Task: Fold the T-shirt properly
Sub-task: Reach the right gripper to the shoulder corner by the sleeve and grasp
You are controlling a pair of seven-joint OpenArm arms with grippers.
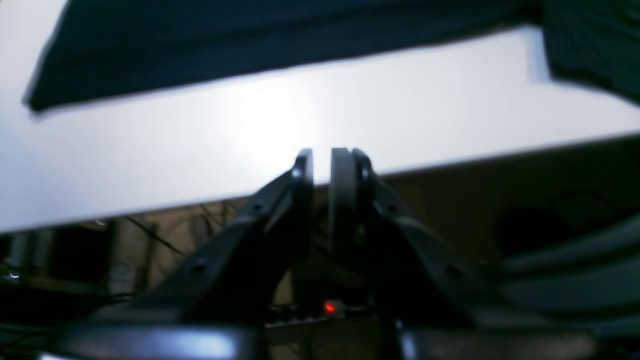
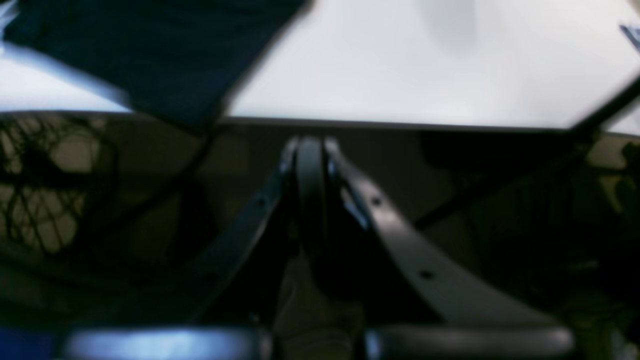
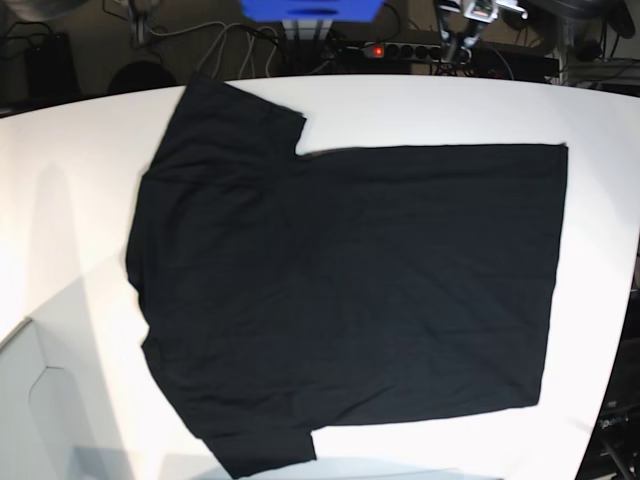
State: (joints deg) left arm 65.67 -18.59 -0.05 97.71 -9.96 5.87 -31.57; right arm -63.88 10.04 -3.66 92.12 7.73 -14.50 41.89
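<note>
The black T-shirt (image 3: 350, 290) lies spread flat on the white table (image 3: 420, 110), collar end to the left and hem to the right. No neck patch or print shows. In the left wrist view my left gripper (image 1: 322, 167) hangs over the table's edge, short of the T-shirt (image 1: 250, 45), its fingers nearly together and holding nothing. In the right wrist view my right gripper (image 2: 310, 150) is shut and empty, just off the table's edge (image 2: 400, 124). A sleeve of the T-shirt (image 2: 150, 50) reaches that edge at the left.
Cables and a power strip (image 3: 400, 48) lie behind the table's far edge. A sleeve (image 1: 590, 50) shows at the top right of the left wrist view. Bare white table surrounds the shirt on most sides.
</note>
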